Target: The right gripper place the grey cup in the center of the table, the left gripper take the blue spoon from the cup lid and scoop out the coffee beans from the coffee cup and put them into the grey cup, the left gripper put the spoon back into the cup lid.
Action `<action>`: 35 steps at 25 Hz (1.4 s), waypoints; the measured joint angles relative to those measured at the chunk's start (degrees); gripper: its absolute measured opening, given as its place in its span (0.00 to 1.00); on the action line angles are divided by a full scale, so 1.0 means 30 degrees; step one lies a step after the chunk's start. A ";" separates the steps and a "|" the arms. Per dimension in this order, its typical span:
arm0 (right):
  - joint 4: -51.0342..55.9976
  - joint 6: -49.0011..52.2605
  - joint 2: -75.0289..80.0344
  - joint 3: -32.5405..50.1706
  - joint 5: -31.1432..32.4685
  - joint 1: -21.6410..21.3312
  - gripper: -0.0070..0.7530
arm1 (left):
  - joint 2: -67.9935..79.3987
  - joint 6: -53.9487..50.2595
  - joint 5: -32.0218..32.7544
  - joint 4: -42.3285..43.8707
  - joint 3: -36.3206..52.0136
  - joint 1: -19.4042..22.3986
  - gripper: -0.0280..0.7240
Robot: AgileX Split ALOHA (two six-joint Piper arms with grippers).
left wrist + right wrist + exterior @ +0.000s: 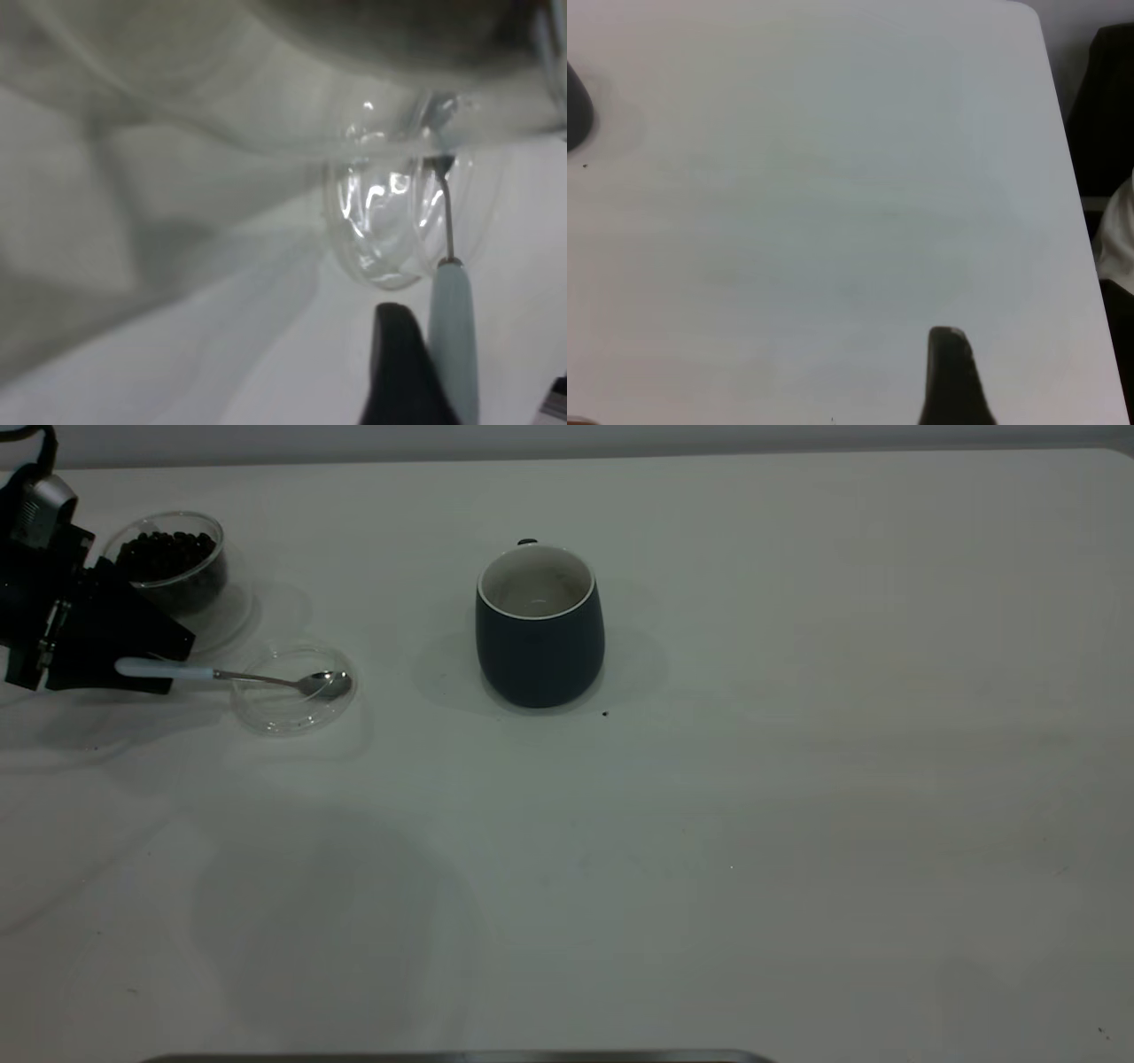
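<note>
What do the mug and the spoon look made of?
The rounded dark blue-grey mug looks like matte-glazed ceramic, with a white interior. The small teaspoon has a shiny, reflective bowl and neck, likely metal; its pale blue handle could be plastic or enamel.

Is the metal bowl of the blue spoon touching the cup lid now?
Touching. In the exterior view the blue spoon lies with its bowl resting inside the cup lid, while the left gripper is at its handle.

The blue spoon [235,677] has a shiny metal bowl; the cup lid [292,689] is clear, glossy plastic.
</note>
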 joint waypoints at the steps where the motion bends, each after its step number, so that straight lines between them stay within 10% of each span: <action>1: 0.0000 0.0000 0.0000 0.0000 0.0000 0.0000 0.62 | 0.0000 0.0251 -0.0227 0.0000 0.0000 0.0000 0.77; 15: 0.0000 0.0000 0.0000 0.0000 0.0000 0.0000 0.62 | -0.2244 0.0258 -0.1076 0.3934 -0.0268 0.0000 0.83; 23: 0.0000 0.0000 0.0000 0.0000 0.0000 0.0000 0.62 | -0.5138 -0.2894 0.3208 0.6200 -0.1762 0.0000 0.83; 35: 0.0000 0.0000 0.0000 0.0000 0.0000 0.0000 0.62 | -1.0690 -1.0214 0.3341 0.8658 -0.2884 -0.0179 0.83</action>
